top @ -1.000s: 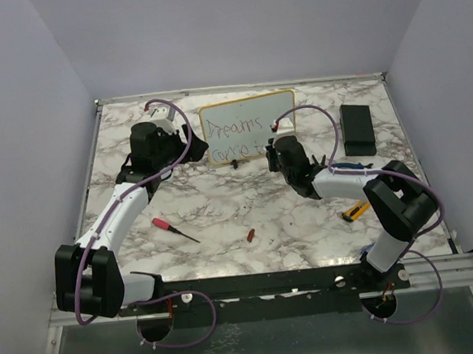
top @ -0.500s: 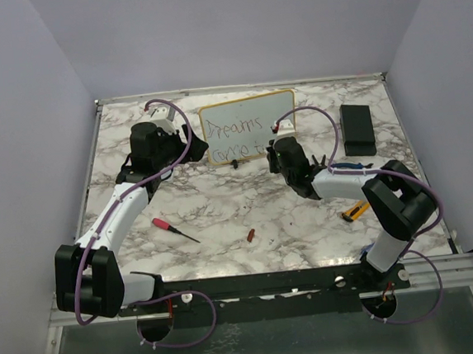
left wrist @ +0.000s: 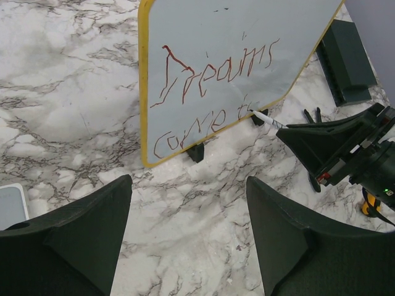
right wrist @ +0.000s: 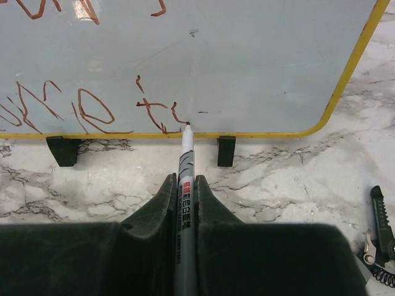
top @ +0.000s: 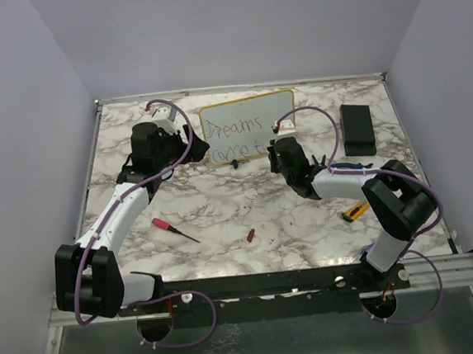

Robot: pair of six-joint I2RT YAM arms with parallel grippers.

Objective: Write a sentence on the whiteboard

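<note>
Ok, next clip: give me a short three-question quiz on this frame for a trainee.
1. True or false: the left gripper is shut on the whiteboard.
2. What does the right gripper hold? A screwdriver, B marker, C black box.
3. Fill in: the marker's tip is at the sentence's ____ line.
Key: 1 false; 2 B; 3 lower.

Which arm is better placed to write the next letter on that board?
The right arm. The right gripper is shut on the marker, whose tip meets the whiteboard just after the last stroke of the sentence. The left gripper is open and empty, back from the whiteboard.
</note>
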